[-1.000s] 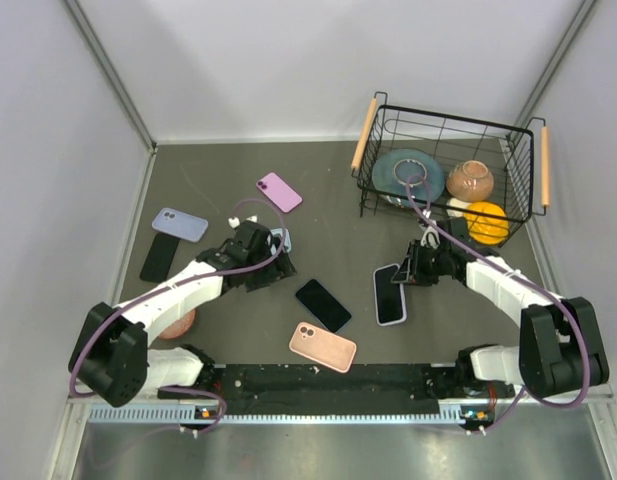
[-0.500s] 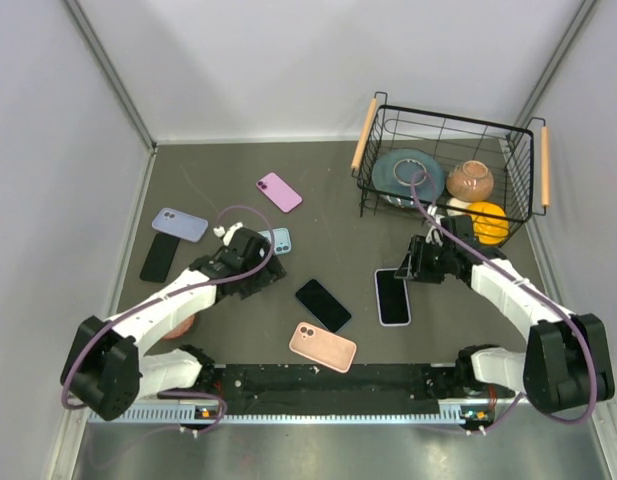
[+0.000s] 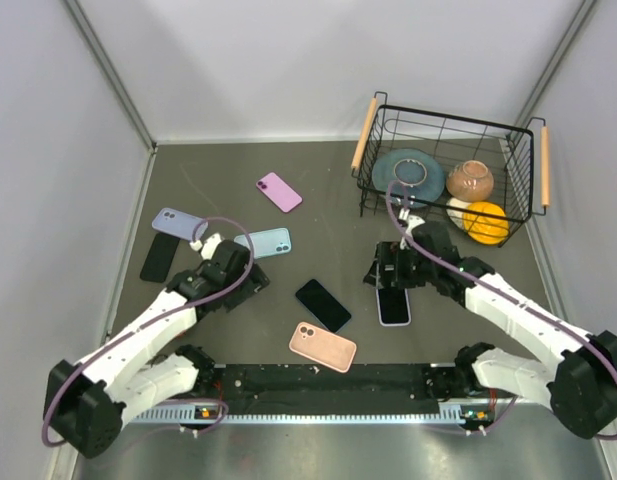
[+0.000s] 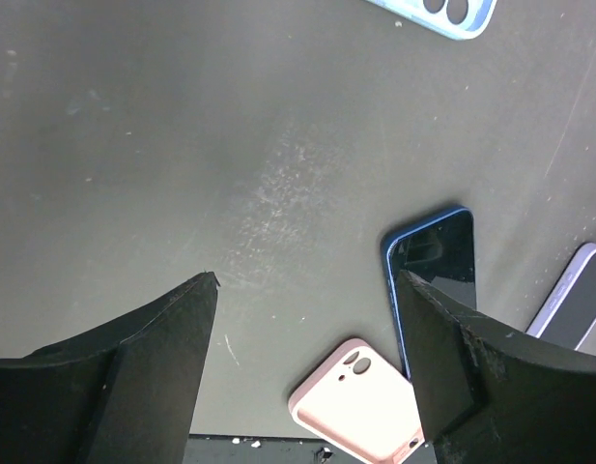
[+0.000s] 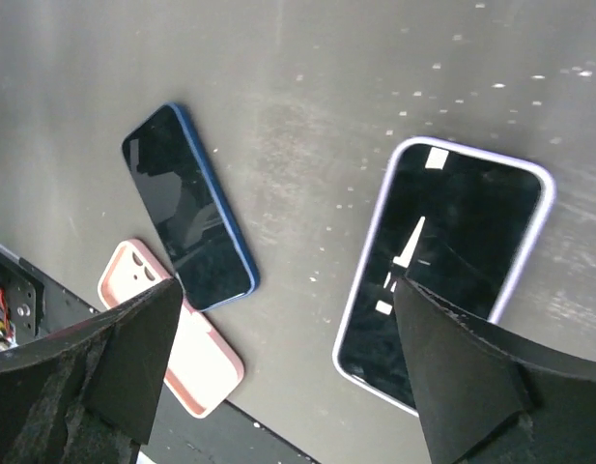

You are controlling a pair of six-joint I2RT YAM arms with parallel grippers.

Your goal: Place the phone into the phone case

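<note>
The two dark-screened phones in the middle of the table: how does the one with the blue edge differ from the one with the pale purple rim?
The blue-edged phone has only a thin blue edge; the purple-rimmed phone has a thicker pale rim, like a case. The blue-edged phone lies slanted, close to the pink case; the purple-rimmed phone lies nearly straight, farther right. Both lie flat with the screen up.

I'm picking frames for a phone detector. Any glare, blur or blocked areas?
Top view: sharp, evenly lit, soft shadows. Right wrist: the cased phone mirrors bright streaks on its screen; dark fingers block both lower corners. Left wrist: table scratches sharp; fingers hide part of the blue phone.
</note>
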